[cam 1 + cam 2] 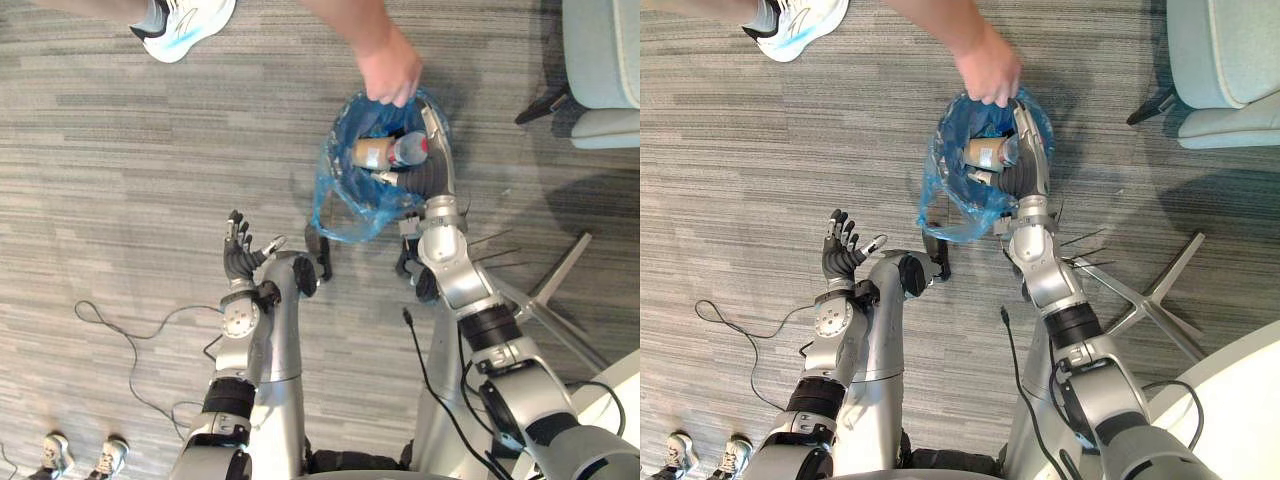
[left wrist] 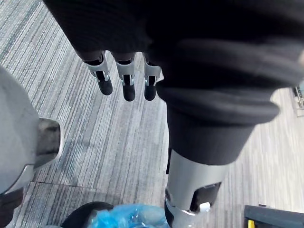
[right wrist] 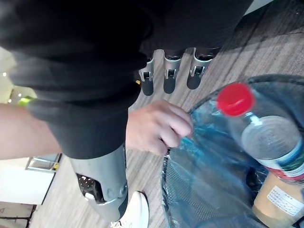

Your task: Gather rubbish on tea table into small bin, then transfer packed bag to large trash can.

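The risk I see: the right hand (image 1: pixel 1025 150) is very close to the person's hand (image 1: pixel 388 68), which pinches the rim of the blue bag (image 1: pixel 330 200) at upper centre. A quick closing could catch that hand or tear the thin film. Its fingers are straight and apart over the small bin (image 3: pixel 285 90), where a bottle (image 1: pixel 390 152) seems to lie inside. The left hand (image 1: pixel 238 255) is raised at centre left, fingers spread, empty.
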You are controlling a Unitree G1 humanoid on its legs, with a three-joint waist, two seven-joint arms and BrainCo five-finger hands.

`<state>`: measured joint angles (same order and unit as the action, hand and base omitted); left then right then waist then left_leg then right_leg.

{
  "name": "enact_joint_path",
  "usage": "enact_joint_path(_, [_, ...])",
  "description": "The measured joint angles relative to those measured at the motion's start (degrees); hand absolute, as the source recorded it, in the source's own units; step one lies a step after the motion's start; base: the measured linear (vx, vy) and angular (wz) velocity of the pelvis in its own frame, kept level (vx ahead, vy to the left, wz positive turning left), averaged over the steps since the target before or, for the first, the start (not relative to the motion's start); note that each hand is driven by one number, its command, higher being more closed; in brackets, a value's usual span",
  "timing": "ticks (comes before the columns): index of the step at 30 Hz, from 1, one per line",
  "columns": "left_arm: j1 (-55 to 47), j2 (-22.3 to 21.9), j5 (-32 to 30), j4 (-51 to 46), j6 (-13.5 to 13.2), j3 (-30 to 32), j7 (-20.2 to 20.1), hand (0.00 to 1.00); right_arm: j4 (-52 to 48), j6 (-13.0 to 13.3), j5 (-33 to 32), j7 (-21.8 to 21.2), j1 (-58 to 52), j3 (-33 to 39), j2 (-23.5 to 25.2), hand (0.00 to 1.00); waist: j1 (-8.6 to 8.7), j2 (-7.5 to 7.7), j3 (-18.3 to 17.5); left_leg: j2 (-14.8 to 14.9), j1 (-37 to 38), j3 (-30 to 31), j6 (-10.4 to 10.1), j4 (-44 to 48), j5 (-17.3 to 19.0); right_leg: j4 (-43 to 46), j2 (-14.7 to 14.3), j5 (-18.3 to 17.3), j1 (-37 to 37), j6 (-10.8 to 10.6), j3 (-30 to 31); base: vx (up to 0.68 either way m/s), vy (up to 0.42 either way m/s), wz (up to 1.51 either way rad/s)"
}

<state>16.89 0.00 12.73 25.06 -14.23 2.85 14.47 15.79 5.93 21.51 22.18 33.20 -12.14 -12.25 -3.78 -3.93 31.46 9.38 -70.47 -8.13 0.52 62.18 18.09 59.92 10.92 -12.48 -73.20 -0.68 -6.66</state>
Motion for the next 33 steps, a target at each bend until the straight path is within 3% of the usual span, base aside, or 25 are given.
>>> enact_joint_path(4, [0.0, -0.4, 0.0, 1.1, 0.2, -0.1, -0.7, 0.00, -0.2, 0.3, 5.2, -1.3, -2.2, -2.2, 0.1, 0.00, 0.06, 0.06, 0.0, -0.2, 1.4, -0.2, -0.9, -2.7, -1.0, -2.4, -0.1, 0.8, 1.4, -0.3, -0.3, -0.09, -0.010, 0.02])
enact_joint_path(8, [0.0, -0.3, 0.0, 2.4, 0.0, 0.0, -0.7, 0.00, 8.0, -0.1, 11.9, -3.1, -1.0, -4.7, 1.7, 0.00, 0.19, 0.24, 0.1, -0.4, 2.6, -0.2, -1.1, -4.7, -2.2, -3.5, -0.1, 1.5, 2.3, 0.6, -0.8, -0.05, -0.024, 0.05])
enact_joint_path(12, [0.0, -0.4, 0.0, 2.9, -0.2, 0.0, -0.7, 0.00, 15.2, -1.6, 14.5, -3.8, 1.2, -4.7, 2.8, 0.00, 0.20, 0.27, 0.1, -1.1, 2.7, 0.4, -1.3, -6.0, -3.4, -3.7, 0.4, 1.5, 2.4, 0.6, -1.2, -0.05, -0.027, 0.11])
enact_joint_path(15, [0.2, -0.5, 0.0, 3.1, -0.3, 0.1, -0.7, 0.00, 18.0, -2.7, 14.6, -3.8, 2.8, -4.6, 2.6, 0.00, 0.31, 0.27, 0.1, -1.6, 2.7, 0.8, -1.8, -6.5, -3.9, -3.5, 0.9, 1.5, 2.4, 0.6, -1.6, -0.07, -0.016, 0.13])
enact_joint_path(26, [1.0, -0.9, -0.4, 3.7, -0.8, 0.6, -0.7, 0.00, 18.2, -2.8, 13.8, -3.4, 2.4, -3.4, 2.7, 0.00, 0.15, 0.36, 0.0, -1.6, 2.5, 2.3, -2.5, -8.3, -5.7, -4.6, 0.9, 1.3, 3.1, 0.4, -3.5, -0.06, -0.013, 0.06])
enact_joint_path(31, [-0.1, -1.0, -2.4, 4.4, 1.2, -0.8, -1.2, 0.00, 9.4, -2.7, 10.8, -3.4, -5.8, -1.3, 4.4, 0.00, 0.55, 1.54, -0.2, -1.4, 8.5, 2.9, -2.8, -11.2, -6.0, -7.6, 0.2, 1.5, 9.6, 0.6, -4.6, 0.00, 0.000, 0.01])
enact_joint_path(33, [-2.3, -0.6, -3.3, 4.5, 1.8, -1.6, -2.0, 0.00, 5.5, -2.3, 8.9, -3.5, -11.8, 0.0, 6.4, 0.00, 1.32, 2.10, -0.3, -1.4, 14.8, 2.9, -3.2, -14.4, -6.1, -11.0, 0.0, 1.7, 16.3, 1.0, -5.7, 0.01, -0.018, 0.05])
